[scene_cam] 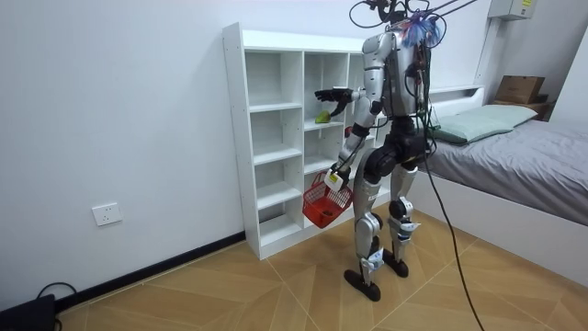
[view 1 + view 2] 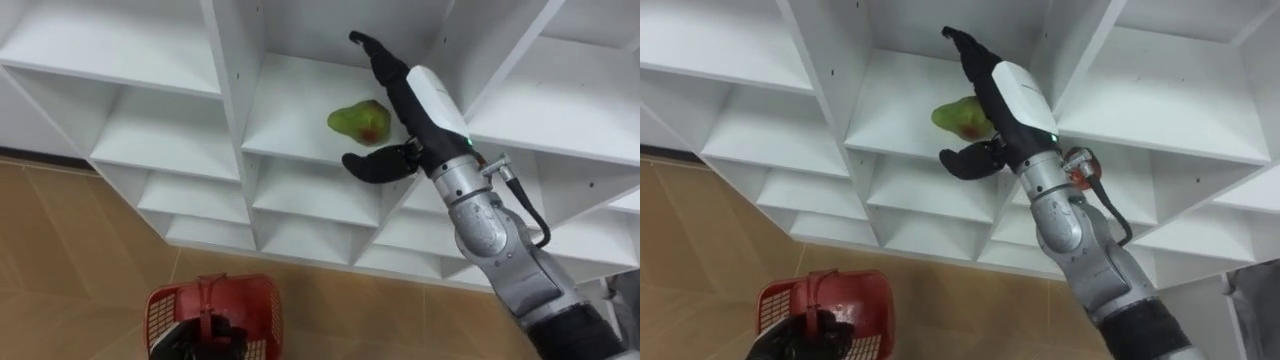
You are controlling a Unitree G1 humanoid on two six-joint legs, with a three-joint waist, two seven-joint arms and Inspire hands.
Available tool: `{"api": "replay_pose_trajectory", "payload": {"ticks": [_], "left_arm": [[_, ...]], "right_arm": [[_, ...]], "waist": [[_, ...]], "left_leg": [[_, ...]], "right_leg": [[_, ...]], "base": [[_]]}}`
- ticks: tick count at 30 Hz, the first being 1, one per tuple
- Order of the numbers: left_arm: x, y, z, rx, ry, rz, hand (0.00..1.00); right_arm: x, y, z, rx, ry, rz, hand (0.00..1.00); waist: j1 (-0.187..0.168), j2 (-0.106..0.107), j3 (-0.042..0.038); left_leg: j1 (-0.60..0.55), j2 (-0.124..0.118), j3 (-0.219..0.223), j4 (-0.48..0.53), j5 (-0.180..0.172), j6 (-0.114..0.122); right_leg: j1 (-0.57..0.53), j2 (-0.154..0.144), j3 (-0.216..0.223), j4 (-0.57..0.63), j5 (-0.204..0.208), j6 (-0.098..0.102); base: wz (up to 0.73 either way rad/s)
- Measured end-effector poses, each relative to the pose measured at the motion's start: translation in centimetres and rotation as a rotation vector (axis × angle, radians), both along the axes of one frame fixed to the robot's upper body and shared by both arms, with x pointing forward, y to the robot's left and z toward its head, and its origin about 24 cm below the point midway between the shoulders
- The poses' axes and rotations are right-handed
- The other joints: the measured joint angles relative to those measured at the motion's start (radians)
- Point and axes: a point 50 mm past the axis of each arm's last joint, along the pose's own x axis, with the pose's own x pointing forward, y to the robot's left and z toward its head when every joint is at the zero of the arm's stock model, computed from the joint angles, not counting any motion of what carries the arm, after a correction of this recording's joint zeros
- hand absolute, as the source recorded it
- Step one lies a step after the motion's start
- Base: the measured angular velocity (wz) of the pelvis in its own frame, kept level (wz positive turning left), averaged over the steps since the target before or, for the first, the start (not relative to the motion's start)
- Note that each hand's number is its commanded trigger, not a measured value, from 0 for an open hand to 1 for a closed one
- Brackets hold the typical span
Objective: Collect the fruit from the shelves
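Room view, white closet [image 1: 235, 138] on wood floor [image 1: 230, 294], right hand [image 2: 400, 95] spread beside pear [image 2: 360, 121], left hand [image 2: 205, 340] gripping basket [image 2: 258, 300]

No writing, number or sign can be read anywhere, neither on the closet [image 2: 231, 80] nor on the basket [image 2: 262, 308].

The fruit [image 2: 360, 121] lies on a shelf in the closet [image 2: 232, 90], with the right hand [image 2: 408, 112] just right of it. Nearer and to the left, the basket [image 2: 262, 305] hangs from the left hand [image 2: 200, 342], before the lower shelves.
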Motion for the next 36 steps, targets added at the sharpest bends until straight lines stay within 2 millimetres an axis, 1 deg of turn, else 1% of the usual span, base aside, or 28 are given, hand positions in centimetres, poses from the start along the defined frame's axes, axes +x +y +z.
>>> {"api": "replay_pose_trajectory", "payload": {"ticks": [3, 12, 17, 23, 28, 31, 36], "left_arm": [[0.0, 0.0, 0.0, 0.001, 0.000, -0.002, 1.00], [-0.1, 0.2, 0.0, 0.007, 0.003, -0.007, 1.00], [-0.3, 0.2, 0.0, 0.007, 0.007, -0.007, 1.00], [-0.3, 0.1, 0.0, 0.002, 0.009, -0.008, 1.00], [0.2, -0.1, 0.1, -0.006, 0.005, -0.016, 1.00], [0.3, 0.0, 0.1, -0.014, 0.006, -0.022, 1.00], [0.1, 0.3, 0.1, -0.022, 0.022, -0.003, 1.00]], "right_arm": [[0.2, -0.3, 0.0, -0.003, -0.009, -0.022, 0.00], [1.2, -1.3, -0.4, -0.043, 0.008, -0.049, 0.00], [1.5, -1.4, -0.4, -0.050, 0.014, -0.055, 0.00], [1.7, -1.8, -1.1, -0.066, 0.053, -0.065, 0.00], [2.1, -2.7, -2.9, -0.107, 0.150, -0.085, 0.00], [2.2, -3.2, -3.5, -0.121, 0.186, -0.103, 0.00], [2.3, -3.3, -3.6, -0.125, 0.194, -0.113, 0.00]], "waist": [[0.000, -0.002, -0.0001], [0.005, -0.013, -0.0002], [0.004, -0.013, -0.0002], [0.007, -0.013, -0.0001], [0.040, -0.013, -0.0002], [0.053, -0.014, 0.0000], [0.055, -0.015, 0.0002]], "left_leg": [[-0.007, -0.004, -0.014, 0.003, 0.004, 0.001], [-0.014, -0.011, -0.024, 0.003, 0.008, 0.005], [-0.018, -0.012, -0.030, 0.002, 0.008, 0.006], [-0.019, -0.014, -0.031, 0.000, 0.010, 0.007], [-0.019, -0.015, -0.032, -0.001, 0.012, 0.008], [-0.021, -0.015, -0.035, 0.001, 0.012, 0.008], [-0.024, -0.017, -0.037, 0.002, 0.012, 0.008]], "right_leg": [[0.000, -0.004, -0.012, 0.000, 0.000, 0.000], [0.001, -0.011, -0.024, 0.000, 0.000, 0.000], [0.001, -0.013, -0.032, 0.000, 0.000, 0.000], [0.001, -0.015, -0.035, 0.000, 0.000, 0.001], [0.001, -0.016, -0.037, 0.000, 0.000, 0.001], [0.001, -0.016, -0.038, 0.000, 0.000, 0.001], [0.001, -0.017, -0.038, -0.001, 0.000, 0.001]], "base": [[0.13], [0.05], [0.04], [0.02], [0.00], [0.01], [0.01]]}}
